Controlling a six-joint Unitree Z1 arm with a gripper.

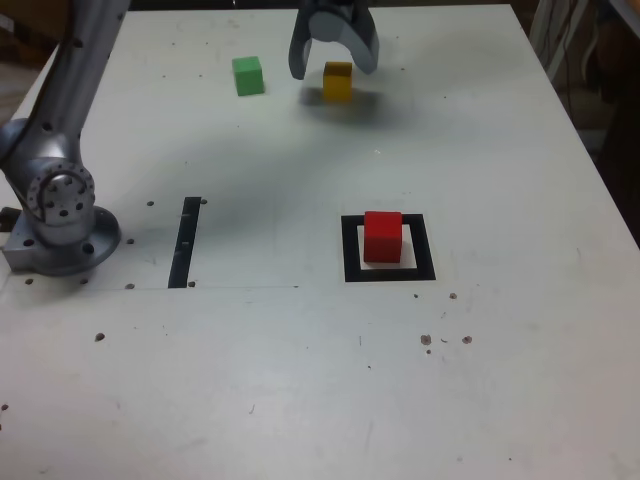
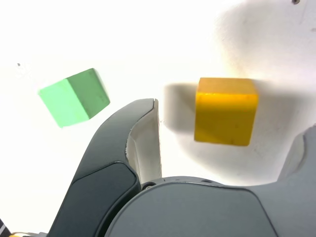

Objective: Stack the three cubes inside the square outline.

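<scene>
Gripper: the dark grey two-fingered gripper [image 1: 336, 58] of the robot arm hangs over the far part of the white table [image 1: 270, 370], its jaws spread wide and holding nothing.
Yellow cube: a small, solid yellow block [image 2: 225, 112] sits on the tabletop between the lines of the two open fingers, with shadow falling on the surface around it.
Green cube: a small, solid green block [image 1: 248, 76] rests on the table, to the left of the yellow one in the exterior view and outside the gripper's opening.
Red cube: a small, solid red block [image 1: 383, 237] stands inside the square outline, with pale surface showing beside it.
Square outline: a thick black tape frame [image 1: 425, 248] lies flat on the table, right of centre in the exterior view.
Tape strip: a straight black strip [image 1: 185, 243] lies between the arm's silver base [image 1: 66, 240] and the frame.
</scene>
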